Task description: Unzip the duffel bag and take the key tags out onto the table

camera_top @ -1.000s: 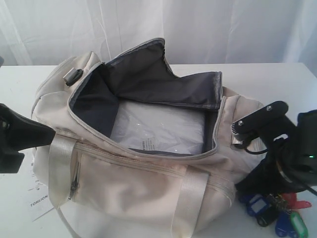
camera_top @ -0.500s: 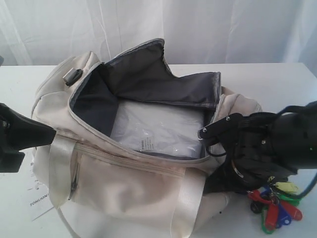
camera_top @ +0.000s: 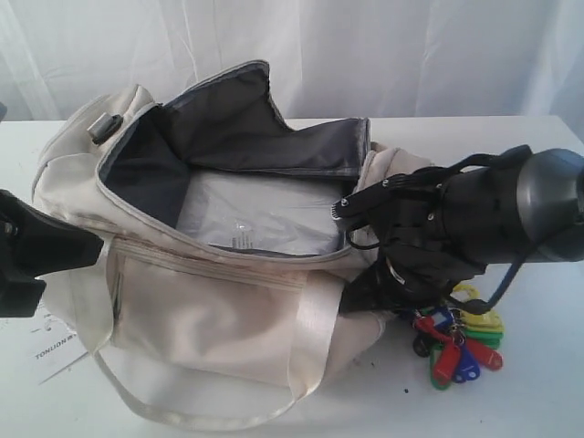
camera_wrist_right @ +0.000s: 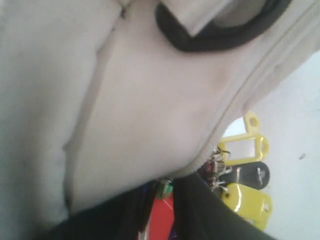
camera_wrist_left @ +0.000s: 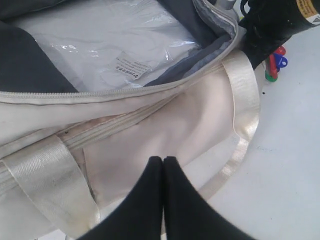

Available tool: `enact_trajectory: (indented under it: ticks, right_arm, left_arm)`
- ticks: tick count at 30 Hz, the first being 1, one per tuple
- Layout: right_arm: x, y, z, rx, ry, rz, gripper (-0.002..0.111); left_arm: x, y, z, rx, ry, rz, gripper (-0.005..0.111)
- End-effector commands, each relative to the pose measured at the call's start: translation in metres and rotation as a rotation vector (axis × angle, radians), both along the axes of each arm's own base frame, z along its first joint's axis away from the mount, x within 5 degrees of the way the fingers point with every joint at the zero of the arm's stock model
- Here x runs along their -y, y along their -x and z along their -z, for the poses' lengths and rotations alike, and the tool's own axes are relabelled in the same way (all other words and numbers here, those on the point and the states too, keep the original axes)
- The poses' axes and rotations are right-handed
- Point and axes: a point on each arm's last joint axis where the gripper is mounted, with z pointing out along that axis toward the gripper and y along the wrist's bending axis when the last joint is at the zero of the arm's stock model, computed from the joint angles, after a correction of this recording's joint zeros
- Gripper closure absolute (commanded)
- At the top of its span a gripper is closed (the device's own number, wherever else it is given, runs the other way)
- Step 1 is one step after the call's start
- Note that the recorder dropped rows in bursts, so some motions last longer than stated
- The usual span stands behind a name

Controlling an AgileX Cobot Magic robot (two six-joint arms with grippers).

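Observation:
The cream duffel bag (camera_top: 210, 310) lies unzipped on the white table (camera_top: 529, 401), its dark lining showing. The key tags (camera_top: 456, 342), a red, blue, green and yellow bunch, lie on the table at the bag's right end under my right arm (camera_top: 493, 214). In the right wrist view my right gripper (camera_wrist_right: 165, 192) is shut on a red tag of the key tags (camera_wrist_right: 247, 200), pressed against the bag's fabric (camera_wrist_right: 150, 100). My left gripper (camera_top: 91, 246) hovers at the bag's left front, shut (camera_wrist_left: 163, 160) and empty, just off the bag's side (camera_wrist_left: 165, 120).
A clear plastic packet (camera_top: 255, 214) with a small printed sticker lies inside the bag. A white paper label (camera_top: 59, 351) lies on the table by the bag's left corner. A white curtain (camera_top: 411, 55) hangs behind the table.
My right arm has swung left against the bag's right end, and the bag has slid left with it. The key tags moved left beneath the arm. The left gripper stayed still.

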Motion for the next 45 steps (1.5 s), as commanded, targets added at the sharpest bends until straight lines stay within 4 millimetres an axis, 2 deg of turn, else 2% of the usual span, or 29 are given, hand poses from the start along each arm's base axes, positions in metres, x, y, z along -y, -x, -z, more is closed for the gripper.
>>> enact_trajectory:
  ticks: [1,4,5,10,14,16,17,18,20,23,29,35,45]
  right_arm:
    - [0.006,0.002,-0.021,0.027,0.013,-0.017,0.081]
    - [0.006,0.016,-0.045,-0.017,-0.076,-0.092,0.051]
    - [0.007,0.018,-0.051,-0.012,-0.091,-0.103,0.049]
    - [0.026,0.038,-0.103,0.080,-0.191,-0.116,0.047]
    - [0.034,0.054,-0.126,0.086,-0.267,-0.162,0.048]
    - [0.036,0.065,-0.132,0.058,-0.317,-0.220,0.053]
    - [0.037,0.071,-0.134,0.042,-0.343,-0.248,0.062]
    - [0.038,0.076,-0.136,0.034,-0.372,-0.273,0.072]
    - [0.040,0.088,-0.138,0.019,-0.424,-0.346,0.107]
    - [0.045,0.100,-0.137,0.040,-0.495,-0.396,0.108]
    - [0.058,0.113,-0.131,0.044,-0.498,-0.402,0.108]
    - [0.059,0.114,-0.131,0.040,-0.495,-0.403,0.108]
    - [0.059,0.114,-0.132,0.041,-0.496,-0.403,0.108]
  left_arm:
    - [0.000,0.003,0.001,-0.017,0.016,0.005,0.107]
    - [0.000,0.003,0.001,-0.015,0.017,0.003,0.107]
    - [0.000,0.003,0.001,-0.015,0.017,0.003,0.107]
    - [0.000,0.003,0.001,-0.015,0.017,0.003,0.107]
    - [0.000,0.003,0.001,-0.016,0.018,0.003,0.107]
    - [0.000,0.003,0.001,-0.016,0.018,0.003,0.107]
    - [0.000,0.003,0.001,-0.016,0.018,0.003,0.107]
    - [0.000,0.003,0.001,-0.016,0.018,0.003,0.107]
    - [0.000,0.003,0.001,-0.016,0.018,0.003,0.107]
    - [0.000,0.003,0.001,-0.016,0.018,0.003,0.107]
    - [0.000,0.003,0.001,0.001,0.007,0.016,0.107]
    - [-0.002,0.001,0.002,0.087,-0.088,0.069,0.107]
    - [-0.001,0.005,0.004,0.045,-0.091,0.103,0.107]
